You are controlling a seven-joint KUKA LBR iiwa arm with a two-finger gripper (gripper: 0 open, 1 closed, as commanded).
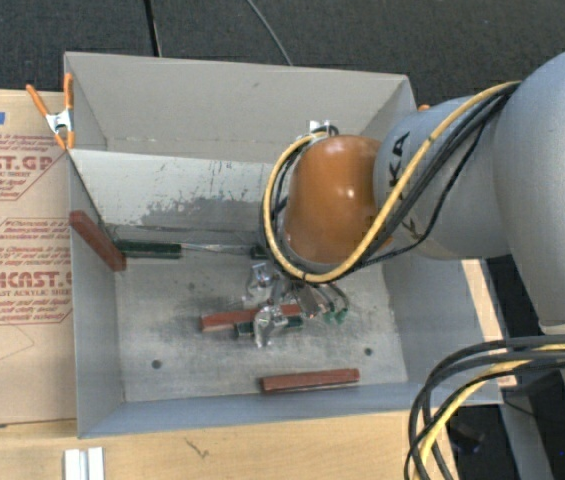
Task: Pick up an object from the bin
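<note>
Grey bin: middle brown stick (at gripper), green-handled tool.

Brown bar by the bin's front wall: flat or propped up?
Flat: the brown bar rests full length on the bin floor, clear of the end effector.

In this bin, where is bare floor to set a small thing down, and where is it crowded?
Bare: the front-left floor, between the leaning red-brown block, the middle red-brown bar and the front wall. Crowded: the centre around the hand, and the front near the long red-brown bar.
</note>
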